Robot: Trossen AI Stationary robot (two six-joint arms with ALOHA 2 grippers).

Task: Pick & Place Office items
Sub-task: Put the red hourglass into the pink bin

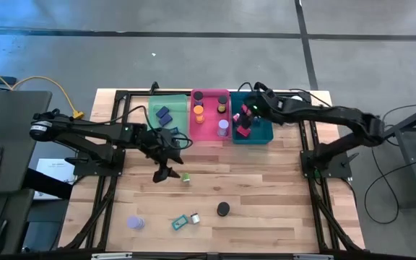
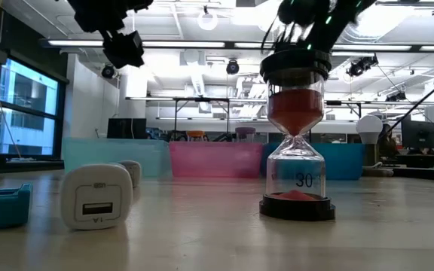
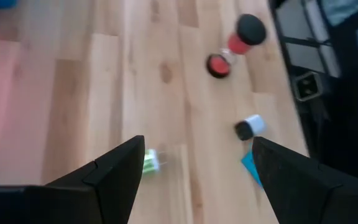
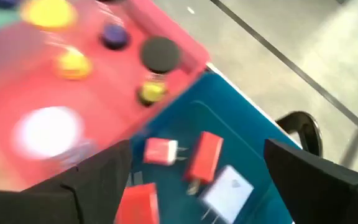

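Wooden slat table (image 1: 266, 195) carries three trays along the far edge: green tray (image 1: 181, 110), pink tray (image 1: 209, 130), teal tray (image 1: 262, 134). Right pincer (image 1: 245, 115) hangs over the teal tray near its border with the pink one, fingers spread, holding nothing; in the right wrist view red blocks (image 4: 202, 155) and a white piece (image 4: 229, 186) lie on the teal floor between and just beyond its fingers. Pink tray holds orange cylinders (image 1: 198, 113) and a pale purple cylinder (image 1: 223, 126); green tray holds dark blue blocks (image 1: 165, 113). Left pincer (image 1: 167, 173) sits above the open table in front of the green tray, fingers spread, empty. Small green item (image 1: 185, 178) lies on the table just beside it, toward the right arm's side, not touching. Well apart toward the near edge: black-capped hourglass (image 1: 224, 209), teal clip (image 1: 179, 222), white charger (image 1: 195, 217), purple cylinder (image 1: 135, 222).
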